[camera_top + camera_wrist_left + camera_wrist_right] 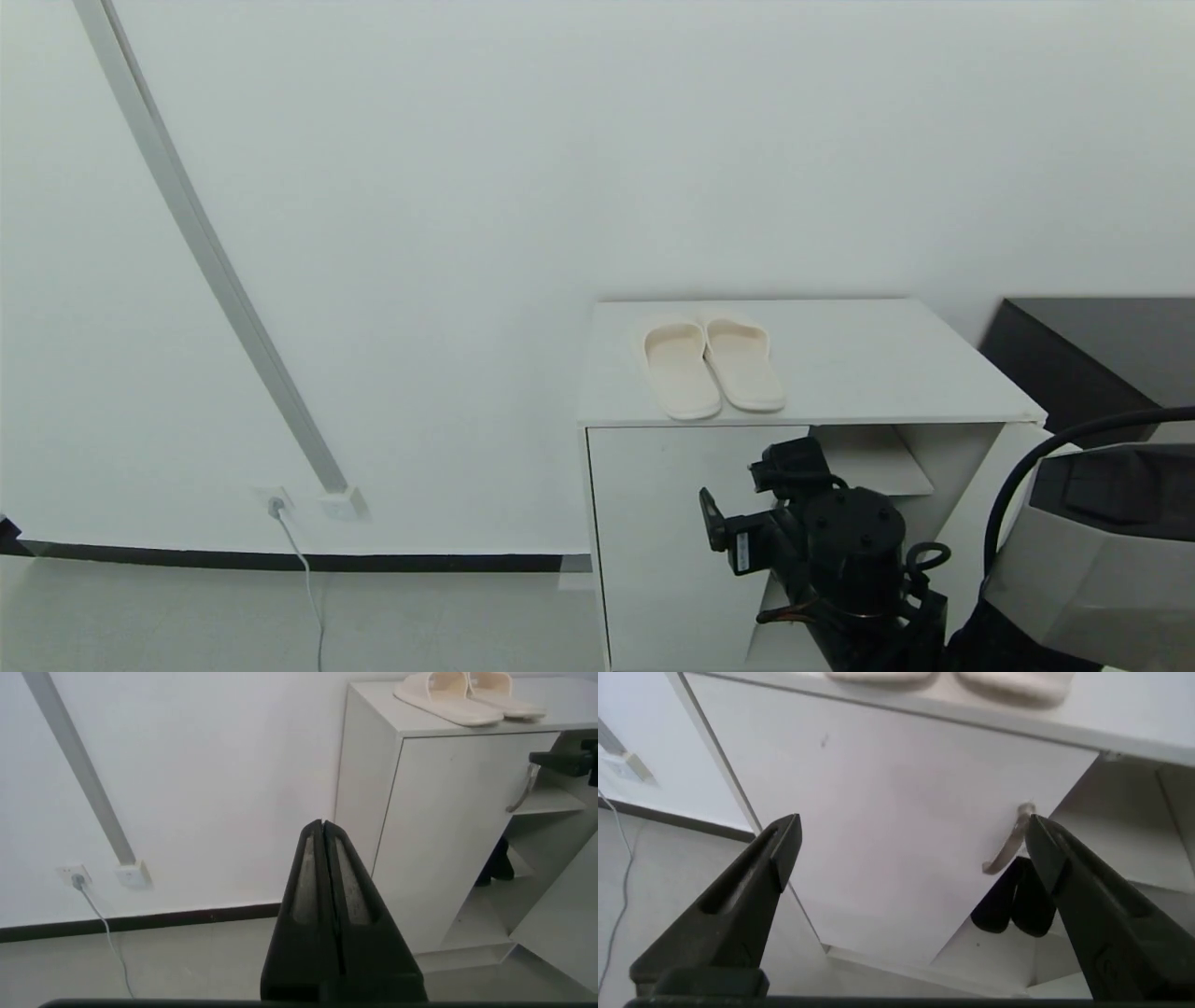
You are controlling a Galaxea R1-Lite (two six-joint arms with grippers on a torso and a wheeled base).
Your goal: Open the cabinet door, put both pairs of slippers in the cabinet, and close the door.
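Note:
A cream pair of slippers (714, 366) lies on top of the white cabinet (859, 364), also seen in the left wrist view (467, 695). A dark pair (1018, 901) stands inside on the bottom shelf (500, 863). The cabinet's left door (672, 541) is closed, with a curved metal handle (1008, 849) at its edge; the right half stands open, its door (971, 513) swung out. My right gripper (784, 464) is open in front of the closed door (912, 831), one fingertip close beside the handle. My left gripper (324, 826) is shut, empty, low and left of the cabinet.
A wall socket with a white cable (275, 506) and a slanting grey conduit (205, 252) are on the wall to the left. A dark piece of furniture (1092, 359) stands right of the cabinet. Open floor (280, 616) lies to the left.

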